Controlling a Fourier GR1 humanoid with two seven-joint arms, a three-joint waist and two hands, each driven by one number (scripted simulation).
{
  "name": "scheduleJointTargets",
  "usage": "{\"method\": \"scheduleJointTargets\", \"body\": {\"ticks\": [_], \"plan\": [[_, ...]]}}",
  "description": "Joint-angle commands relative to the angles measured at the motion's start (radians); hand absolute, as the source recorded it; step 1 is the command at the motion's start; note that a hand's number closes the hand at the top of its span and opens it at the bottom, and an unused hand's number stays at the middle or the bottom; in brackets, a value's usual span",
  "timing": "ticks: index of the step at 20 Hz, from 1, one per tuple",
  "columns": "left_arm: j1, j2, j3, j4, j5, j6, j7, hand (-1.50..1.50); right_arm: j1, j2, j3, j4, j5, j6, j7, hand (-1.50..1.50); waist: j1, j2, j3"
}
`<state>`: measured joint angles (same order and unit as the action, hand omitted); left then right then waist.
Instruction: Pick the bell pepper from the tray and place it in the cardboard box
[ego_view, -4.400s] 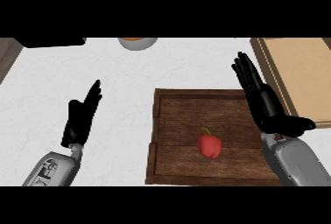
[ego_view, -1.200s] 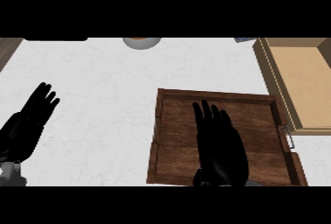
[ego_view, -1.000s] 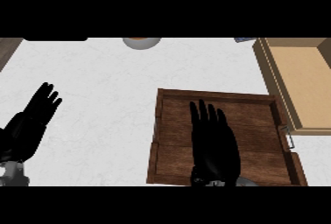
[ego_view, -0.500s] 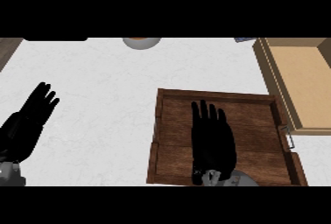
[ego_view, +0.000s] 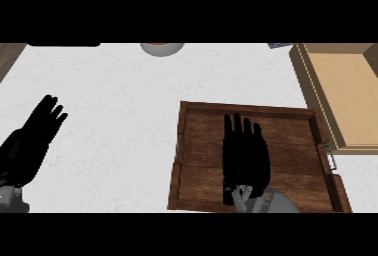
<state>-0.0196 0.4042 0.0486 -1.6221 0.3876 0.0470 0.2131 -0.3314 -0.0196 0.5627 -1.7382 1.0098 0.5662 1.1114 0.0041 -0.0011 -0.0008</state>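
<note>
Dark brown wooden tray (ego_view: 190, 150), tan cardboard box (ego_view: 347, 90)

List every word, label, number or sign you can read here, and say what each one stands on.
None: no text can be read.
The wooden tray, the cardboard box, the white counter, the left hand and the right hand show no print.
The small blue thing at the top edge is too small to tell whether it bears any.

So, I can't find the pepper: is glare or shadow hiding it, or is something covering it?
Head view: even light, no glare or strong shadow; the open right hand spreads over the middle of the tray, and no pepper shows around it.
</note>
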Motion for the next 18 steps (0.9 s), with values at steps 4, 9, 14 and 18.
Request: {"method": "scheduleJointTargets", "body": {"ticks": [4, 9, 14, 18], "plan": [[0.005, 0.003, 0.022, -0.021, 0.014, -0.016, 0.037, 0.00, 0.008, 0.019, 0.030, 0.057, -0.009, 0.033, 0.193, -1.50, 0.003, -0.001, 0.000], [-0.034, -0.025, 0.015, -0.001, -0.024, 0.005, 0.020, 0.00, 0.020, 0.019, -0.017, 0.091, 0.021, 0.040, 0.143, -1.50, -0.005, 0.001, 0.000], [-0.018, -0.023, 0.046, 0.039, -0.009, -0.044, -0.003, 0.00, 0.010, 0.019, 0.004, 0.127, -0.019, 0.001, 0.155, -1.50, 0.000, 0.002, 0.000], [0.010, -0.045, 0.032, 0.034, -0.035, -0.055, -0.032, 0.00, 0.055, 0.019, -0.016, 0.073, 0.026, 0.026, 0.123, -1.50, -0.004, 0.000, 0.000]]}}
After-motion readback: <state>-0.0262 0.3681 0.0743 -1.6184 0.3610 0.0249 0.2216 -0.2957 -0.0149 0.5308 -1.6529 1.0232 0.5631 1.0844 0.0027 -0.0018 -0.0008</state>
